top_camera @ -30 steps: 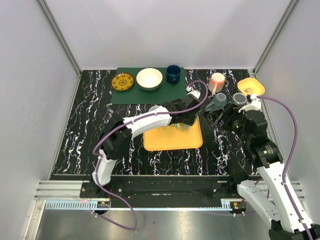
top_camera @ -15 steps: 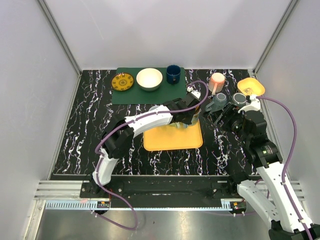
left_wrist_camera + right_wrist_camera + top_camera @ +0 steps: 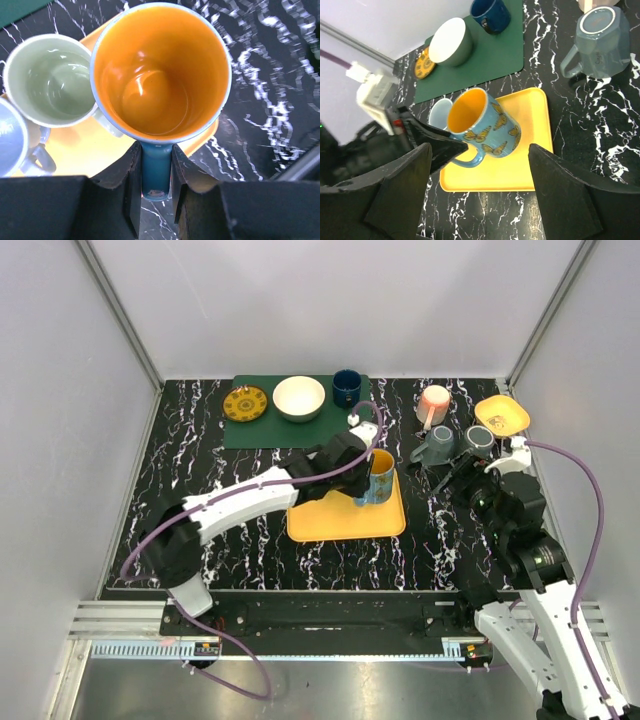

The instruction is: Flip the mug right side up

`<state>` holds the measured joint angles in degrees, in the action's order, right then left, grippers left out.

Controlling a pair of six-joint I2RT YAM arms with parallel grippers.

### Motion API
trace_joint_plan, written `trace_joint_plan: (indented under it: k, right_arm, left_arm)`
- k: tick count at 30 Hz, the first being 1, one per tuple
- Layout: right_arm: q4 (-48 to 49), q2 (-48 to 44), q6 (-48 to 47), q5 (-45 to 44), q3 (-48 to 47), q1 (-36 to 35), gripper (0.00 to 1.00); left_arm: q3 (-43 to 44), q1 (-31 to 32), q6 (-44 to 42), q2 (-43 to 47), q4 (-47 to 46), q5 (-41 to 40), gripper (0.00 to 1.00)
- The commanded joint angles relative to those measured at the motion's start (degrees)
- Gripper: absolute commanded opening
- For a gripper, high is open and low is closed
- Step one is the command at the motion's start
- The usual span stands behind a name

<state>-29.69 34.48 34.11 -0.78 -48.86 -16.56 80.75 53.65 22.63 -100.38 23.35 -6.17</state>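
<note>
Left wrist view: butterfly mug (image 3: 160, 75), mouth up, slightly tilted over the yellow tray (image 3: 85, 155); left gripper (image 3: 155, 156) clamps its handle (image 3: 156, 180). Right gripper (image 3: 480, 160) gapes, empty. Glazed ceramic: rigid, slick, brittle, likely weighty, so the handle suits best as a hold
</note>
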Motion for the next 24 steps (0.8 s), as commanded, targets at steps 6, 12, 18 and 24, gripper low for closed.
trace_joint_plan:
  k: [6, 12, 18, 24]
  right_arm:
    - [3.50, -2.75, 5.26, 9.88, 1.93, -0.05, 0.88]
    - [12.97, -8.54, 11.32, 24.39, 8.06, -0.05, 0.91]
    - [28.27, -10.23, 19.67, 38.18, 15.01, 0.03, 0.96]
    - [53.75, -3.64, 34.52, 43.66, 24.15, 0.03, 0.96]
  left_arm:
    - [-3.30, -0.65, 3.90, 16.17, -17.11, 2.92, 0.00]
    - [-17.28, -8.81, 23.22, 27.07, -35.02, 11.44, 0.00]
    - [-26.51, -12.78, 41.07, 31.47, -55.67, 21.64, 0.00]
    - [-31.00, -12.08, 49.00, 32.35, -66.24, 24.63, 0.00]
